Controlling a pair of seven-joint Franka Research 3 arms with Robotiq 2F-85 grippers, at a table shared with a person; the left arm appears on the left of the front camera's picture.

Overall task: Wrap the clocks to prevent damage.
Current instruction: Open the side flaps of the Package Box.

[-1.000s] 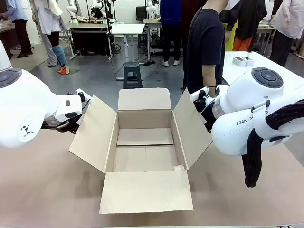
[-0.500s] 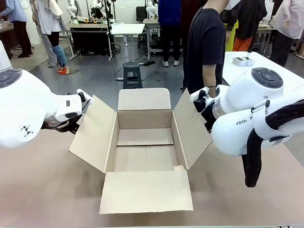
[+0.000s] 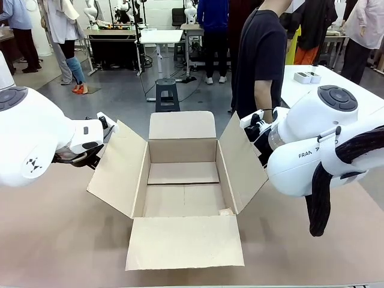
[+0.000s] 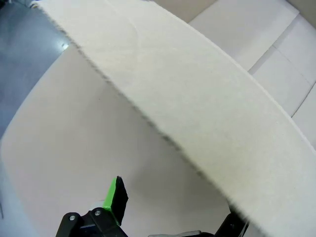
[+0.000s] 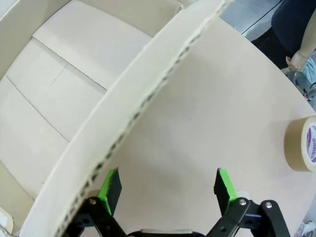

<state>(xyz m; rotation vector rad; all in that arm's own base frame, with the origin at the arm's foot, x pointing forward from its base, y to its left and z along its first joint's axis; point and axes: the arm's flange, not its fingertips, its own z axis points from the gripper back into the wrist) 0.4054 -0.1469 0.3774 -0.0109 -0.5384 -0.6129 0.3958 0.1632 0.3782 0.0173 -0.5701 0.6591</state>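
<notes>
A: Clocks' carton (image 3: pixel 183 150), where was it from the grippers?
B: The right gripper (image 5: pixel 168 190) sat wide, holding nothing. The right flap (image 5: pixel 153 94) ran just beside one pad (image 5: pixel 109 190), outside the gap. A tape roll (image 5: pixel 302 144) lay further out, on the other side.
A: Left?
B: The left gripper (image 4: pixel 173 205) was also spread and holding nothing. The left flap (image 4: pixel 197 98) crossed above it and covered the far finger.
A: Why there?
B: Probably bracing both flaps open for loading.
A: Changes versus half a second earlier?
B: None, arms and carton matched.
</notes>
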